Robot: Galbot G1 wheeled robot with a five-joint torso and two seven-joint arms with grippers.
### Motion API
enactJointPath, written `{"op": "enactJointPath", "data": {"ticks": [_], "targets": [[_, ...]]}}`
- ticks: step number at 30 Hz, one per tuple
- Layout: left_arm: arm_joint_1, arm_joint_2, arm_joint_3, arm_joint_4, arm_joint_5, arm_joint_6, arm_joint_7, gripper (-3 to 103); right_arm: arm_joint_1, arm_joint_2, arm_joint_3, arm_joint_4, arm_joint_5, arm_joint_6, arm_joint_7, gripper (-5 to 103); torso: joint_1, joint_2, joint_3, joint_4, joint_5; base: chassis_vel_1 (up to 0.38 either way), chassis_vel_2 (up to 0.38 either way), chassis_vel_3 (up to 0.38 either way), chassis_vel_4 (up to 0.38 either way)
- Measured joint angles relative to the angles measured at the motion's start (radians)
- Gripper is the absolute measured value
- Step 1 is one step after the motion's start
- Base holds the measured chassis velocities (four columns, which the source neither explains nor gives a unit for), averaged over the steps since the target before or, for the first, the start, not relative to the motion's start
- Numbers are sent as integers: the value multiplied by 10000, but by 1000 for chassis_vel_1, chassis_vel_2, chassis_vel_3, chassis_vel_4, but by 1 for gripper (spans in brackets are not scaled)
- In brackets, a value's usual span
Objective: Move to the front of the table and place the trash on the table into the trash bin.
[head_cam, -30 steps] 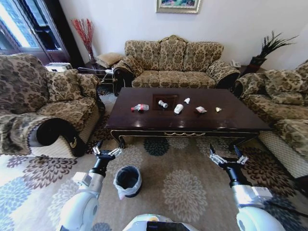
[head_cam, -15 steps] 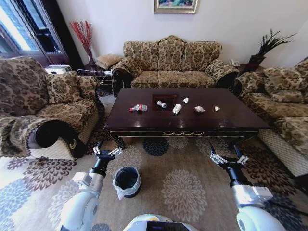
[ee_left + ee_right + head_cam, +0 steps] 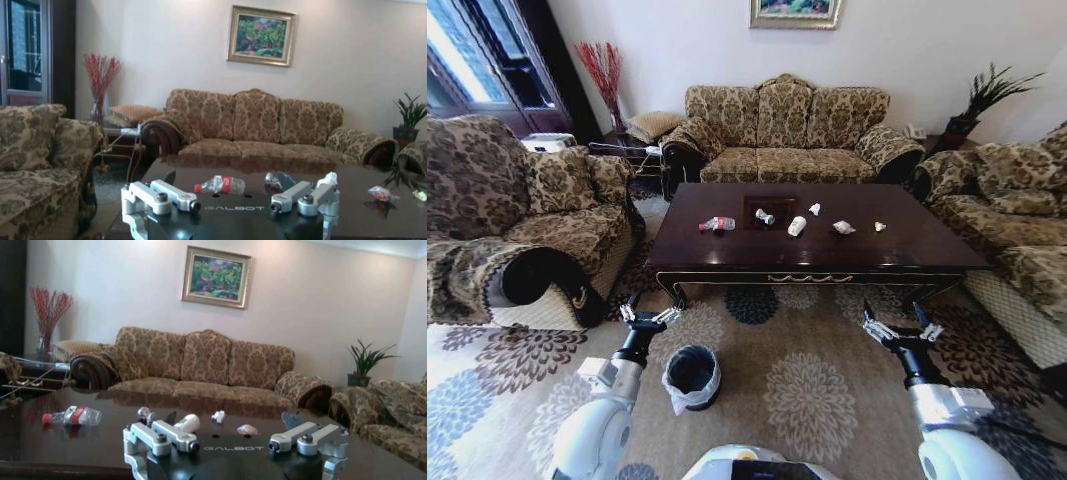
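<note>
The dark-brown table stands ahead of me across a stretch of carpet. The trash lies in a row on its middle: a clear bottle with a red label, a white cup on its side, crumpled papers and a small wrapper. The black trash bin with its whitish bag sits on the carpet near my left arm. My left gripper and right gripper both hang open and hold nothing, short of the table's front edge. The left wrist view shows the bottle, and the right wrist view shows the bottle and the cup.
A patterned sofa stands behind the table, an armchair on the left and another sofa on the right. A small side table sits in the back left corner. Open carpet lies between me and the table.
The whole head view has shifted slightly, so the camera moved a little. Both arms hold the same pose and the trash lies as before.
</note>
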Motion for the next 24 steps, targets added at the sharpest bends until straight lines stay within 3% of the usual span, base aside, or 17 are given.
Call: {"op": "enactJointPath", "data": {"ticks": [24], "targets": [[0, 0, 0, -3, 0, 0, 0, 100, -1, 0, 0, 5, -1, 0, 0, 100, 0, 0, 0, 0, 1, 0, 0, 0, 0]]}}
